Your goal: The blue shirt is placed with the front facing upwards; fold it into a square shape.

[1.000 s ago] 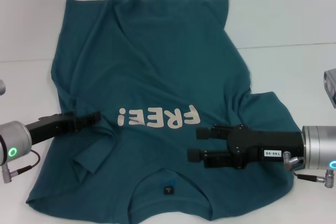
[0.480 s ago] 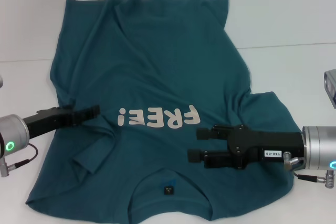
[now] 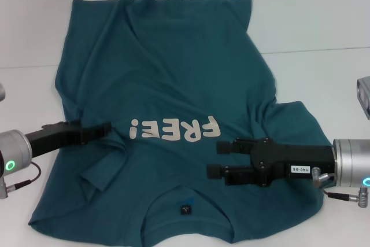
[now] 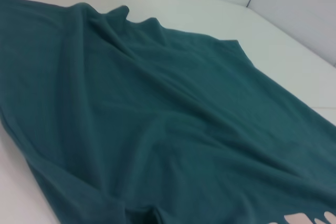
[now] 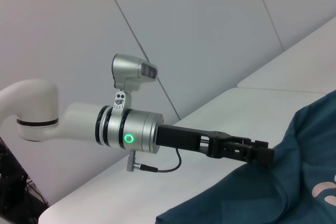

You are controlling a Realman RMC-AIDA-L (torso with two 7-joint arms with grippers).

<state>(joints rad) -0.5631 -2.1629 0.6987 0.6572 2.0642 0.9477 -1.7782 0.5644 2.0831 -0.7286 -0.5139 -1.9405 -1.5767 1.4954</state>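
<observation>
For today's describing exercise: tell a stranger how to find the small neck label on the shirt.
Start with the blue shirt spread across the white table. Go from the pale FREE! lettering toward the robot, to the collar edge. The neck label is a tiny dark square there, the only patch on plain cloth.

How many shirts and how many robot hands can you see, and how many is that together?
Shirts: 1, the blue shirt, spread on the white table.
Robot hands: 2, the left gripper at the shirt's left side and the right gripper over its right side.
Total: 3.
</observation>
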